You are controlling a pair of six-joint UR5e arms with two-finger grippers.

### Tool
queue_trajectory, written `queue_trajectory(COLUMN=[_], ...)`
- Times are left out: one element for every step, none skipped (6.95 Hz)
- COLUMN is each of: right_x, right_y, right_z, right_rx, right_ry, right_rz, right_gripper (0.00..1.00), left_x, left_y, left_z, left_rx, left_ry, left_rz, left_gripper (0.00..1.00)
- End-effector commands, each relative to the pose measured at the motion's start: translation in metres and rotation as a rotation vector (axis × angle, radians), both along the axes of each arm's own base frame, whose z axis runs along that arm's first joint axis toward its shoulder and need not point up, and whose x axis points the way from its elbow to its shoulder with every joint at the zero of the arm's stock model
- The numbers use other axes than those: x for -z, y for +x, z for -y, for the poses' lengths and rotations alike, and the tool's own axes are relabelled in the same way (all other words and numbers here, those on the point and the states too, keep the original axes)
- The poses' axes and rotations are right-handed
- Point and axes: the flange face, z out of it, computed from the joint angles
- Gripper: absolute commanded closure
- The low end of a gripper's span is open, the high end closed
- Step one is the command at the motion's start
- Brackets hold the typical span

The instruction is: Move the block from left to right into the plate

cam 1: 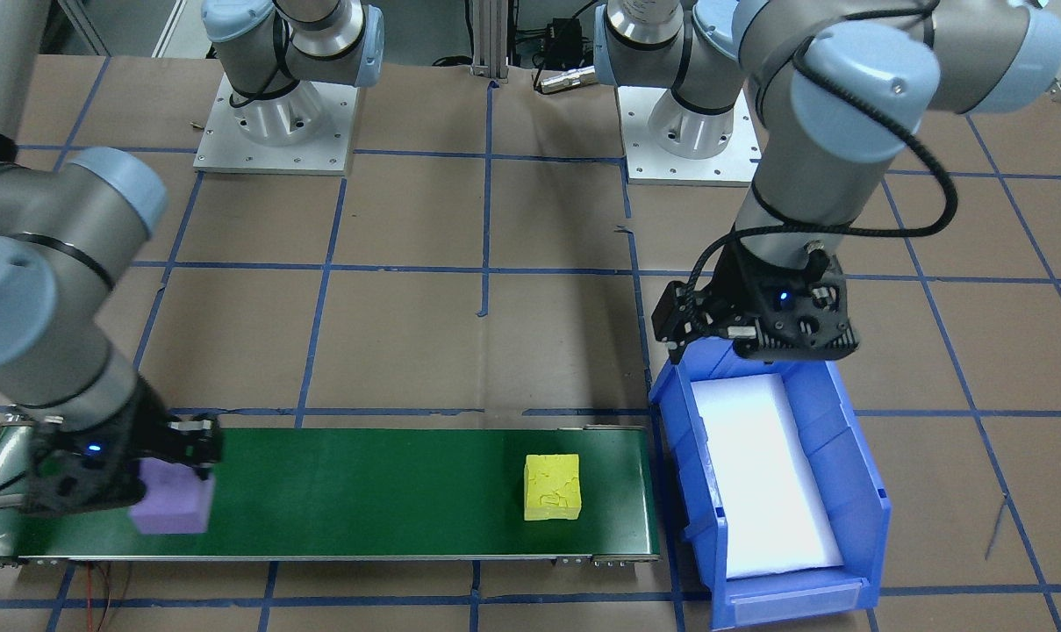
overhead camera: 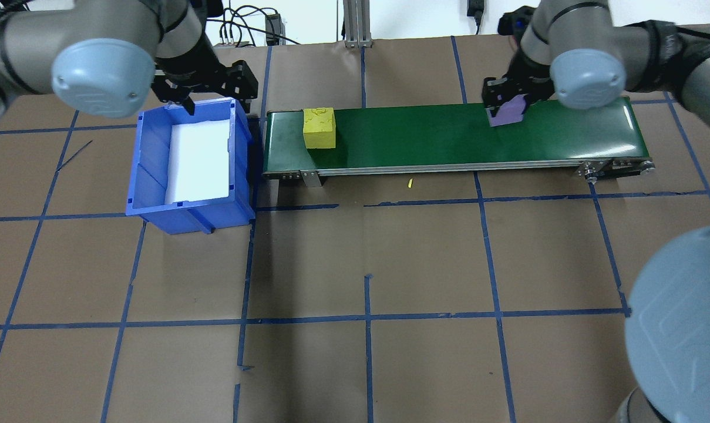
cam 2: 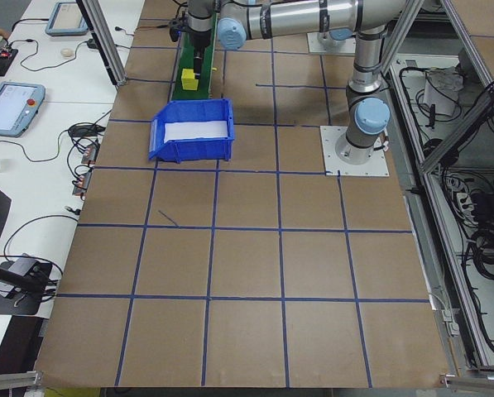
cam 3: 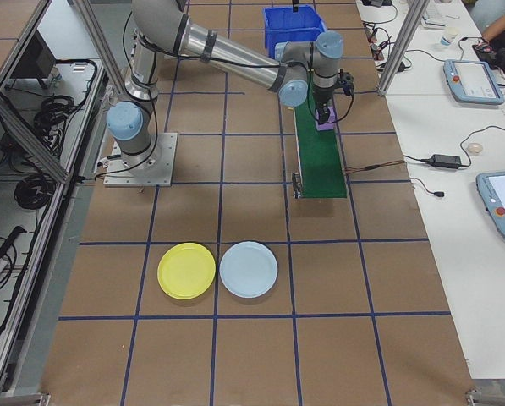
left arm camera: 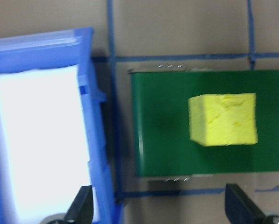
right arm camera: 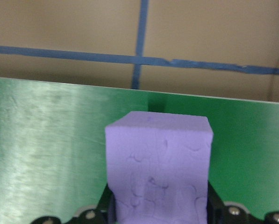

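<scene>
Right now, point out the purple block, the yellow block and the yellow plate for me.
Purple block [right arm camera: 159, 168], right wrist view, on its front face.
Yellow block [cam 1: 552, 487], front-facing view, on its top face.
Yellow plate [cam 3: 186, 271], exterior right view, on its flat middle.

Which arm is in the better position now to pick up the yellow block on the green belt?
The left. Its open left gripper hovers over the blue plastic bin, next to the yellow foam block on the green conveyor belt. The right gripper is already shut on the purple foam block at the far end.
</scene>
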Motion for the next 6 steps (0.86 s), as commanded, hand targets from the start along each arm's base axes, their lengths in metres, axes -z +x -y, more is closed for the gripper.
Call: queue_trajectory(right_x=[-0.048, -0.052, -0.044, -0.023, 0.001, 0.021], right_y=[-0.176, -0.237, -0.295, -0.357, -0.401, -0.422], right_z=[-0.054, -0.091, -0.126, -0.172, -0.218, -0.241], right_rx=[-0.164, -0.19, -0.2, -0.2, -0.136, -0.142], right_ry=[0.064, 0.132, 0.175, 0.208, 0.216, 0.211], right_rz=[-0.14, -0.138, -0.126, -0.086, -0.056, -0.057], right_gripper=[0.79, 0.79, 0.8, 0.81, 0.81, 0.81], left_x=[-0.059, -0.082, -0.088, -0.073, -0.079, -0.078], left_y=[0.014, 0.013, 0.012, 0.011, 0.01, 0.01], left_z=[-0.069, -0.094, -0.101, -0.1, -0.1, -0.1], left_rx=[-0.015, 0.0, 0.004, 0.007, 0.009, 0.009], left_ry=[0.038, 0.04, 0.034, 0.058, 0.051, 0.049], left_rz=[0.007, 0.008, 0.01, 0.013, 0.013, 0.013], left_gripper=[0.0, 0.0, 0.0, 0.0, 0.0, 0.0])
